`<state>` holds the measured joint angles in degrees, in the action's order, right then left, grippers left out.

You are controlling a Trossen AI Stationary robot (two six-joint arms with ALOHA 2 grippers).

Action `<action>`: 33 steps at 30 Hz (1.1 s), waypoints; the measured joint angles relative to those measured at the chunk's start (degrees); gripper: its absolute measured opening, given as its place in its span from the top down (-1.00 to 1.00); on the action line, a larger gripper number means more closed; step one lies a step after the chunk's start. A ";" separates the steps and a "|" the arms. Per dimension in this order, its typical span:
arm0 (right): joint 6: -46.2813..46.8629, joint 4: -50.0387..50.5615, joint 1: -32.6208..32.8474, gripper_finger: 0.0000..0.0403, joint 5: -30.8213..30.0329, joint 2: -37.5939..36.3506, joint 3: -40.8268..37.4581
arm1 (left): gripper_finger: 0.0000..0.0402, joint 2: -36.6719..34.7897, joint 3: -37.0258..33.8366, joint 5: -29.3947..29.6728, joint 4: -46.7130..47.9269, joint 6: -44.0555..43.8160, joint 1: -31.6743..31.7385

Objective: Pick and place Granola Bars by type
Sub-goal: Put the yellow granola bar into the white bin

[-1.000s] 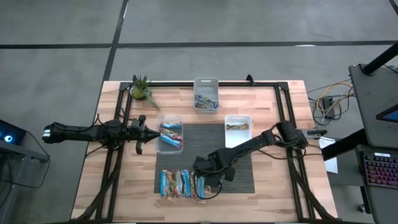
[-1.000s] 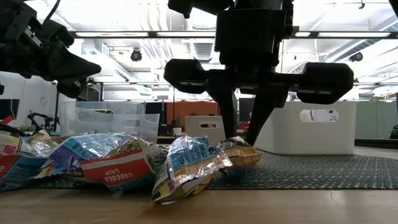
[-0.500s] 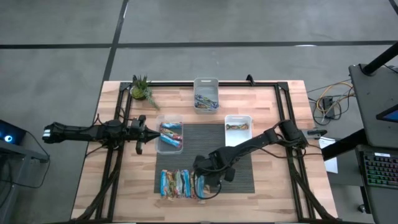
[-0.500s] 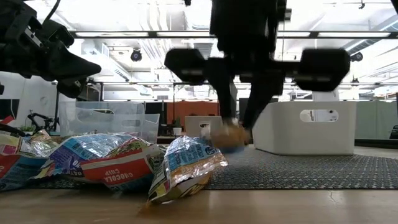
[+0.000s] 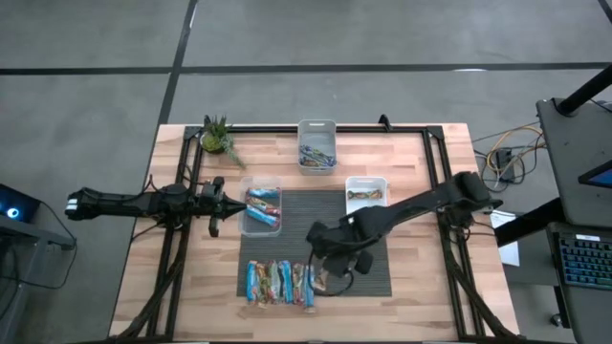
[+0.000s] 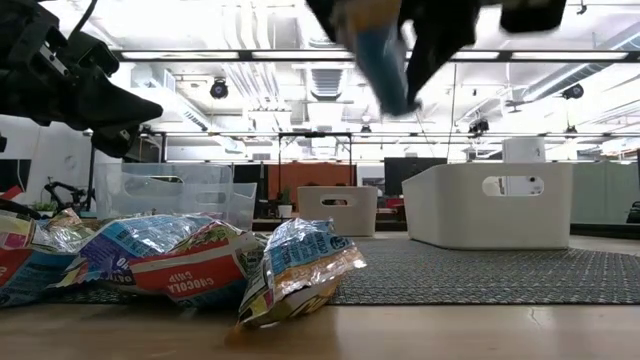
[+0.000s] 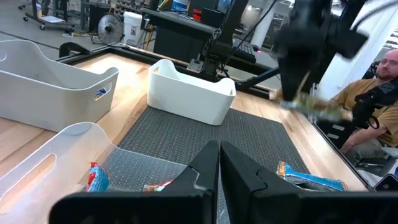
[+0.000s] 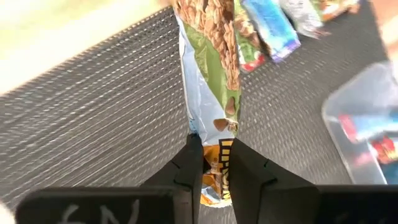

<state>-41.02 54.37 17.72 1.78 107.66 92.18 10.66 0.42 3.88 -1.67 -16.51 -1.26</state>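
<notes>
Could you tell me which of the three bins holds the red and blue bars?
The clear bin nearest the left gripper; the far bin and the white bin hold differently coloured bars.

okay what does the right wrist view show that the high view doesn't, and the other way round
Only the right wrist view shows the right gripper shut on a green and brown shiny-wrapped granola bar hanging above the dark woven mat.

Only the high view shows the left gripper, the small potted plant and the white plastic bin.

Both show the row of wrapped bars and the clear plastic bin.
</notes>
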 joint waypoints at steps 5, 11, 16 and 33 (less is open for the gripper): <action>4.71 4.62 0.00 0.74 0.00 -6.84 -0.20 | 1.00 0.00 0.01 0.00 -0.02 0.00 0.00; 9.99 12.03 0.00 0.74 0.01 -14.99 -0.47 | 1.00 -0.02 -0.01 0.00 -0.02 0.00 0.00; 14.02 17.93 -0.63 0.74 -0.04 -20.26 -0.55 | 1.00 -0.01 -0.01 0.01 -0.02 0.00 0.00; 21.36 23.82 -12.58 0.74 -0.31 -29.20 -5.89 | 1.00 0.00 -0.01 0.00 -0.02 0.00 0.00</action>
<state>-19.66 78.19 5.13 1.47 78.46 86.29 10.66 0.41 3.88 -1.69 -16.51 -1.26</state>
